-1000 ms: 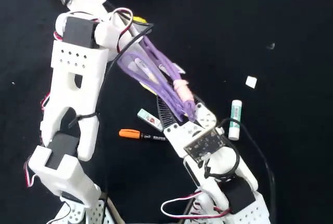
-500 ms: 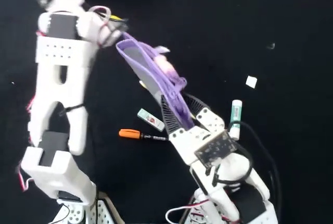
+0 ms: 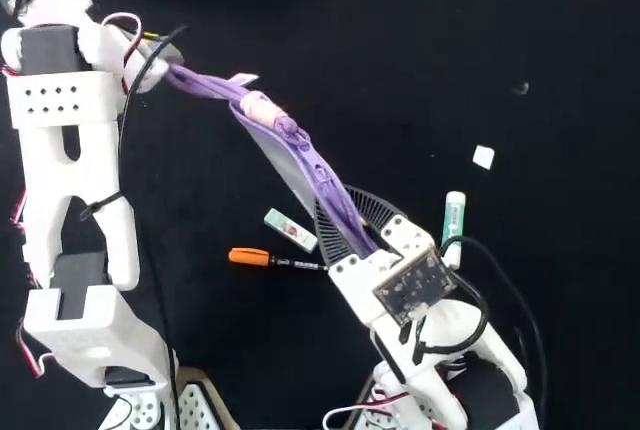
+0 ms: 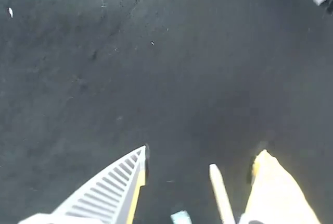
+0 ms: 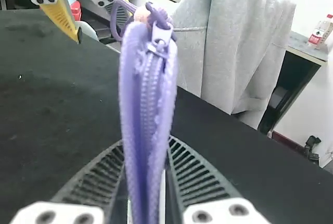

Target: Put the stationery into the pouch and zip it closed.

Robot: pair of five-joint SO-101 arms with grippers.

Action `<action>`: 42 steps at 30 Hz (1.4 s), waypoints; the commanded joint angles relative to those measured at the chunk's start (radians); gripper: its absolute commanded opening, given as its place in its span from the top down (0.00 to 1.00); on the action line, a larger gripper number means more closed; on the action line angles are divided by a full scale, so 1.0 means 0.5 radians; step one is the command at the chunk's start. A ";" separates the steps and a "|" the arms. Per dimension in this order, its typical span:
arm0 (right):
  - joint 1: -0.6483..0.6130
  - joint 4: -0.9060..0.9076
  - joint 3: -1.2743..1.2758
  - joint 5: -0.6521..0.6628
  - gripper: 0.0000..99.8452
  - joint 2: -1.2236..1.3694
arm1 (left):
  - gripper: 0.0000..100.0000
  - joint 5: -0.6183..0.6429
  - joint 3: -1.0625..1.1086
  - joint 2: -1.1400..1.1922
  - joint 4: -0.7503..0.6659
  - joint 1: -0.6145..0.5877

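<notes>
From above, the soft purple pouch (image 3: 290, 145) stretched like a band from the left gripper (image 3: 165, 55), upper left, to the right gripper (image 3: 340, 212), lower middle.

Left wrist: its fingers (image 4: 109, 193) stood wide apart; what they held was cut off.

Right wrist: ribbed fingers (image 5: 197, 177) squeezed the pouch tight.
</notes>
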 commanded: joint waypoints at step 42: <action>1.138 0.040 -0.204 -0.025 0.99 -0.170 | 0.68 -2.237 1.042 -0.086 0.018 0.922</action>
